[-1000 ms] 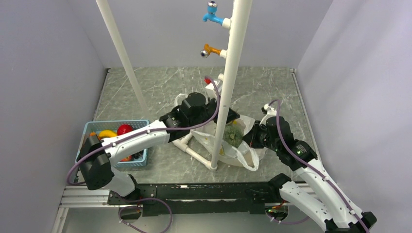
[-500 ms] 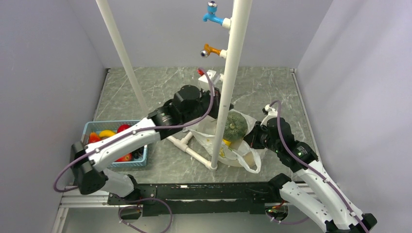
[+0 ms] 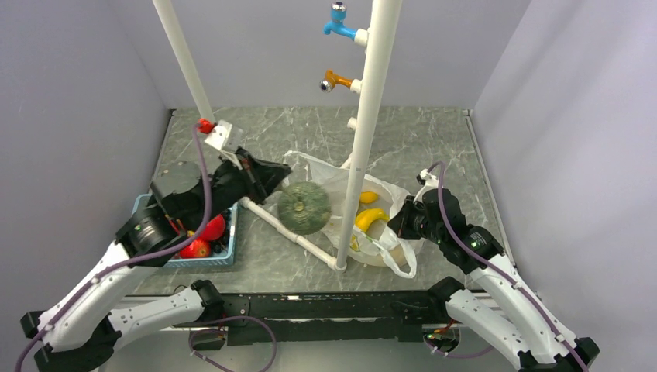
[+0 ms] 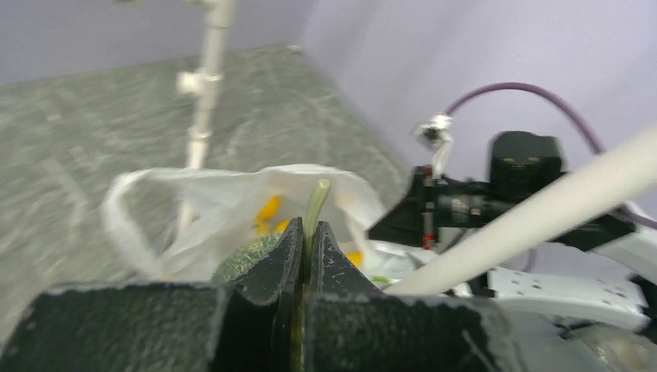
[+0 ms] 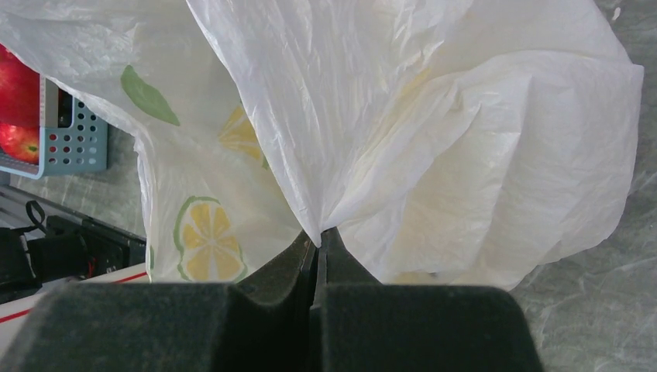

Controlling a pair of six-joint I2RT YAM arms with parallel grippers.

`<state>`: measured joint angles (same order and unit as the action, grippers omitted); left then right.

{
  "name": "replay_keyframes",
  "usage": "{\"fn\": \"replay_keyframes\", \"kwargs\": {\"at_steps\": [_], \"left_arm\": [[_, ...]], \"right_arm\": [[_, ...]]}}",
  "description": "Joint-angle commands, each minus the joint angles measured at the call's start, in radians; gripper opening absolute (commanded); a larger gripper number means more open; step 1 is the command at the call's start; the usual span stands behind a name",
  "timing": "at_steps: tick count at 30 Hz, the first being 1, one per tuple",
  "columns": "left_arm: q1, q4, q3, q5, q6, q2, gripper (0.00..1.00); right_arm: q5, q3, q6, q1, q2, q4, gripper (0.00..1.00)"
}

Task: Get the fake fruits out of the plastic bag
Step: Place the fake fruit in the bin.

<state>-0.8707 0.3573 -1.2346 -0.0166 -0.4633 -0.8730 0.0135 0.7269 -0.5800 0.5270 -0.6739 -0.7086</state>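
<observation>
From up top, my left pincer has the green melon by its stem, just left of the plastic bag and right of the blue basket. A banana and a small yellow-orange fruit are sitting in the bag. Left wrist cam: clamped tight on the stem. Right wrist cam: my right pincer is pinching a fold of the bag.

One melon hangs from the closed fingers of the left gripper, pinched by its one stem. One plastic bag is nipped between the fingers of the right gripper. Two yellow fruits lie inside it, just beyond those fingers. One basket, back behind the left fingers, shows two red apples. Two taps stand beyond both pairs of fingers: one blue tap and one orange tap.
</observation>
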Motion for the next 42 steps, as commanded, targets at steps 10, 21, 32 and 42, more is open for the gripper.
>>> {"fn": "replay_keyframes", "kwargs": {"at_steps": [10,21,32,42], "left_arm": [[0.155,0.552,0.009,-0.515,0.103,0.15,0.0],[0.421,0.505,0.016,-0.812,0.265,0.094,0.0],[0.948,0.29,0.136,-0.587,0.285,0.002,0.0],[1.005,0.122,0.358,-0.557,0.33,0.012,0.0]], "right_arm": [[0.036,-0.006,-0.02,0.001,0.014,0.037,0.0],[0.024,0.0,-0.024,0.0,0.037,0.006,0.0],[0.007,0.029,0.003,-0.001,0.009,-0.019,0.0],[0.028,0.008,-0.023,0.001,-0.05,0.003,0.0]]}}
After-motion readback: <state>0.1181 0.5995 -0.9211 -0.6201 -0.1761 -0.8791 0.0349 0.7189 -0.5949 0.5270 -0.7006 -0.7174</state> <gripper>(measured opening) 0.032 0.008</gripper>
